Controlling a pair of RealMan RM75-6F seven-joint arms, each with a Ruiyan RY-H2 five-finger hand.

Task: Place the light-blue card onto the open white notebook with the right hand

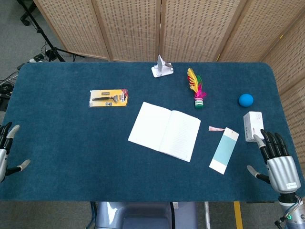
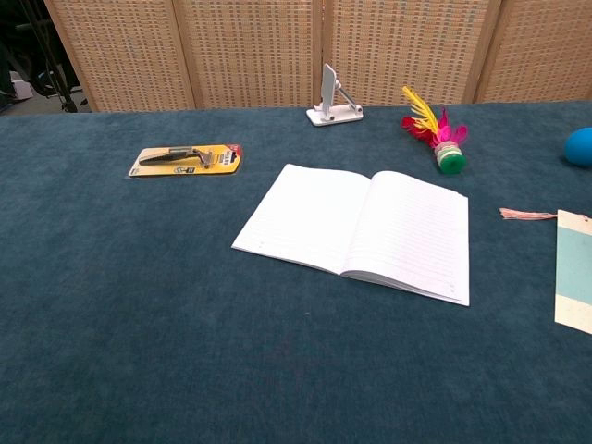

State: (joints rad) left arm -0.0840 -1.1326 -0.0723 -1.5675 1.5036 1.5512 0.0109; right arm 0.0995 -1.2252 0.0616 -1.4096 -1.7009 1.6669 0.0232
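The light-blue card (image 1: 224,150) lies flat on the blue table, right of the open white notebook (image 1: 165,130), with a pink tassel at its far end. In the chest view the card (image 2: 574,270) is cut off by the right edge, and the notebook (image 2: 361,228) lies in the middle. My right hand (image 1: 275,159) hovers at the near right, fingers spread and holding nothing, a short way right of the card. My left hand (image 1: 6,150) shows at the far left edge, fingers apart and empty. Neither hand appears in the chest view.
A white box (image 1: 252,126) sits just beyond my right hand, and a blue ball (image 1: 246,99) lies farther back. A feathered shuttlecock (image 1: 197,90), a white phone stand (image 1: 162,67) and a yellow packaged tool (image 1: 109,98) lie behind the notebook. A wicker screen closes off the back.
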